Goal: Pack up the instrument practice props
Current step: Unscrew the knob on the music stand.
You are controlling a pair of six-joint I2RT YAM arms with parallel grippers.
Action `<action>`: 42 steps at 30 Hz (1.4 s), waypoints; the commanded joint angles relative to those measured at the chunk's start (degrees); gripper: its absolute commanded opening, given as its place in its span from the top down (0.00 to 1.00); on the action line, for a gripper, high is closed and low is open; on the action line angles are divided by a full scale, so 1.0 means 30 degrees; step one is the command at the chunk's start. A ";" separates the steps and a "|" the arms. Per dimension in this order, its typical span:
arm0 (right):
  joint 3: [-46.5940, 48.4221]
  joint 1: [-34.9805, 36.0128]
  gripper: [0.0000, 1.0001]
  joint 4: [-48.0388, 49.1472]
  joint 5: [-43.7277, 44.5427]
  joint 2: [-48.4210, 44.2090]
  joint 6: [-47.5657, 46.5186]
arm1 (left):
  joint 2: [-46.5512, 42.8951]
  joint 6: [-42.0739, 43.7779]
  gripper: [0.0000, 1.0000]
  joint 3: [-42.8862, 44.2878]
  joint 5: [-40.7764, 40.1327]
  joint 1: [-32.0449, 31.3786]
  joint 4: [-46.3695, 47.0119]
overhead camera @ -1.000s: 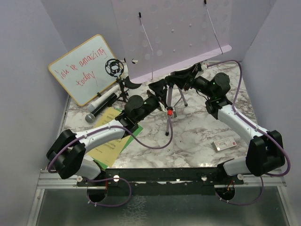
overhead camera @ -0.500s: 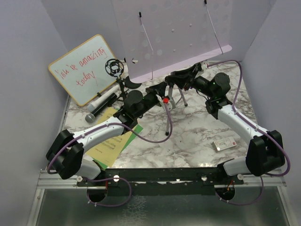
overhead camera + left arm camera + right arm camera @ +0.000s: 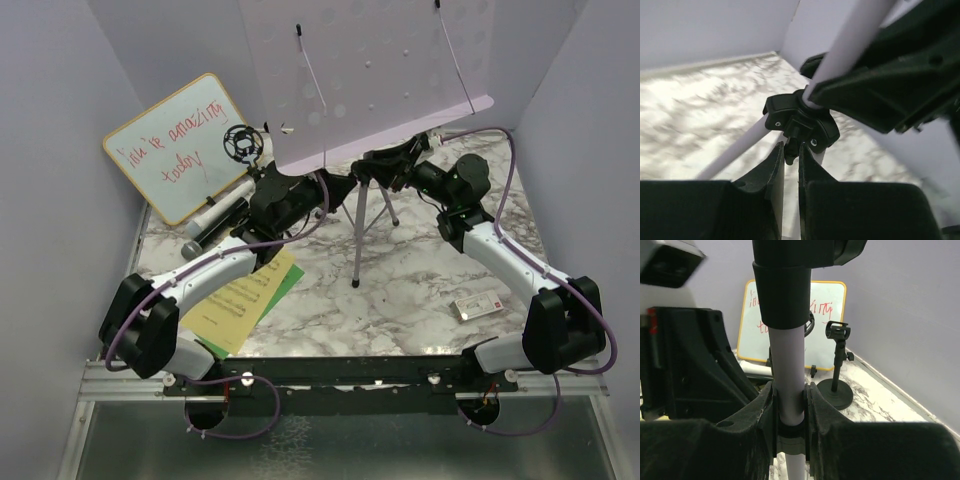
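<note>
Nearest us, the yellow and green music sheets (image 3: 238,298) lie front left. Mid-table, our left gripper (image 3: 791,150) sets narrow jaws at the stand's black hub (image 3: 805,125); whether they pinch it we cannot tell. Our right gripper (image 3: 790,390) clamps the white pole (image 3: 788,350) under the lilac music rack (image 3: 370,70), upright at the back.

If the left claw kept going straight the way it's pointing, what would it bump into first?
The black leg hub of the music stand: it sits right at the tips of the left gripper, seemingly almost touching, though depth is hard to judge.
</note>
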 commanded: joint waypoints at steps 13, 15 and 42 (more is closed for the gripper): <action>0.0387 0.0311 0.99 -0.2197 -0.1730 0.0658 0.0894 | 0.1002 -1.9436 0.79 -0.0551 0.1469 0.0815 0.0880; 0.0396 0.0311 0.99 -0.2175 -0.1759 0.0673 0.0898 | 0.0389 -1.7549 0.70 -0.0874 0.0724 0.0915 0.0800; 0.0512 0.0318 0.99 -0.2405 -0.2250 0.0624 0.0871 | -0.1807 2.4021 0.36 -0.5992 0.2486 -0.0745 0.8157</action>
